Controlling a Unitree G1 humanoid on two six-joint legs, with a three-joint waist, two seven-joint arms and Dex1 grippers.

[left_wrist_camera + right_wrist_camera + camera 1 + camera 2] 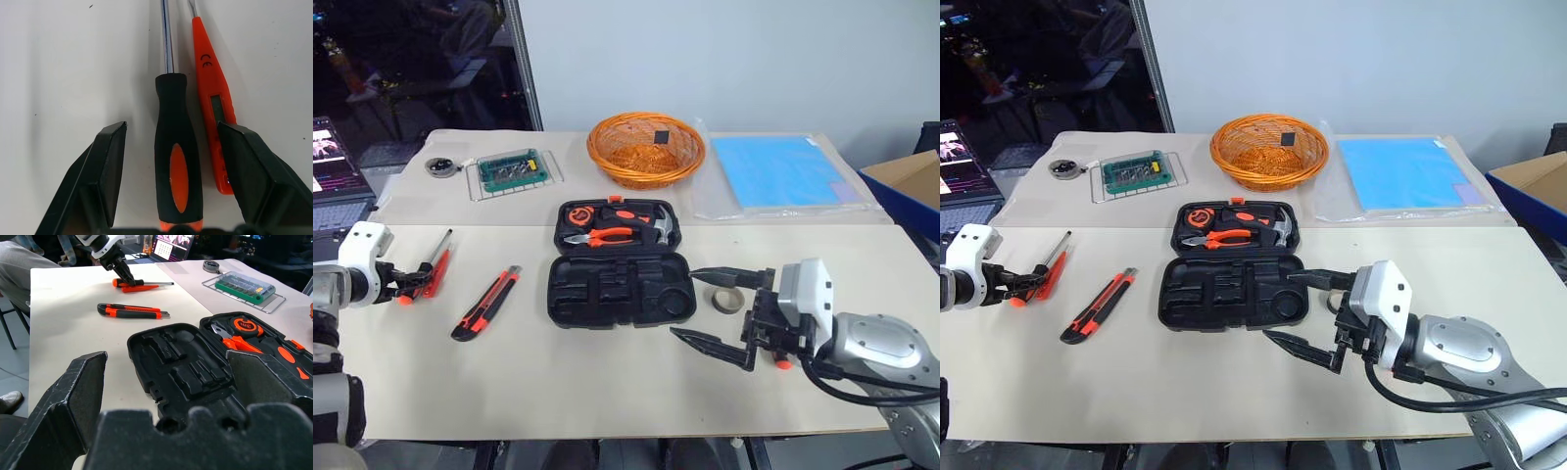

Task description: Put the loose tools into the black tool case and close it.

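While my left gripper (168, 147) tilts down, fingers apart astride the black-handled screwdriver (176, 161), seemingly untouched, my right gripper (720, 308) hangs level, wide apart, beside the black tool case (619, 290).

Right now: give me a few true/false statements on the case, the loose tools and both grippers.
1. The black tool case lies open. True.
2. The left gripper straddles a black-handled screwdriver. True.
3. The utility knife sits inside the case. False: it lies on the table, left of the case.
4. The right gripper holds the tape roll. False: it is open and holds nothing; the roll lies on the table.
5. The pliers lie in the case's far half. True.
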